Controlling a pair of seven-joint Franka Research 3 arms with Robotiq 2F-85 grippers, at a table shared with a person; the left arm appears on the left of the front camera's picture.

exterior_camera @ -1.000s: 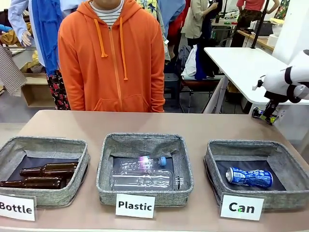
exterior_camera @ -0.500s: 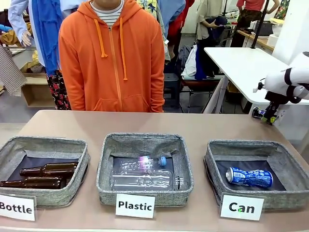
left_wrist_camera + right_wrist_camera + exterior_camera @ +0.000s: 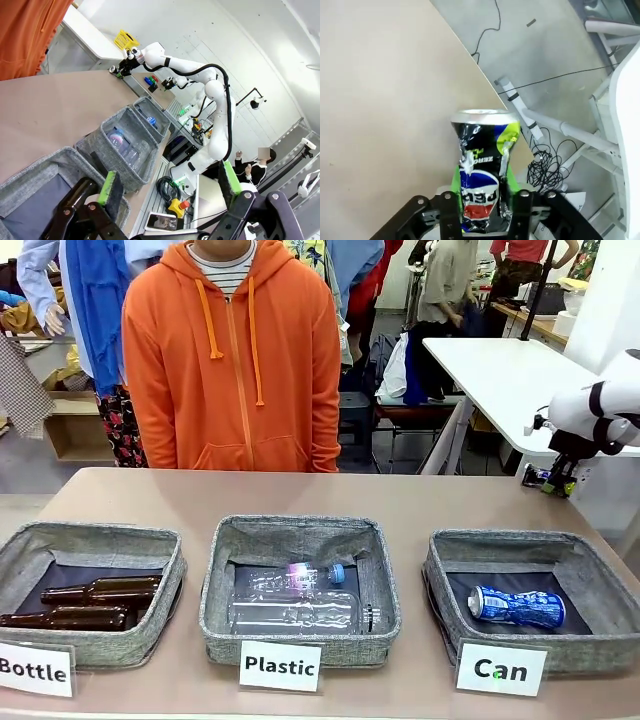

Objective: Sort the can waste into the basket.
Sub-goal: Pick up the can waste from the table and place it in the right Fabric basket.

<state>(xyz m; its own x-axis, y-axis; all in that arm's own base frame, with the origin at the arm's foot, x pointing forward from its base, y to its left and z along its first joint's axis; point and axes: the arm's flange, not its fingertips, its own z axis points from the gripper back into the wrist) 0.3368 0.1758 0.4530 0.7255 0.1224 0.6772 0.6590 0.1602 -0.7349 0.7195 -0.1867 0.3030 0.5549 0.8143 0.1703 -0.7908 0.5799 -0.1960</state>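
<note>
One dented blue can (image 3: 516,607) already lies on the dark lining of the basket (image 3: 455,552) marked by the "Can" card (image 3: 500,669), so I count that part as done. A second crushed can (image 3: 482,165), black, blue and green in print, lies on its side between the green pads (image 3: 456,176) of my right gripper (image 3: 482,200), whose jaws are pressed against its sides. In the front view that right gripper (image 3: 560,475) hangs at the far right corner of the table (image 3: 400,502), beyond the basket; I judge the carry and the drop to be what is left. My left gripper (image 3: 167,187) is spread wide with nothing between its pads, above the near basket of brown bottles (image 3: 85,603). The middle basket holds clear plastic bottles (image 3: 295,600).
</note>
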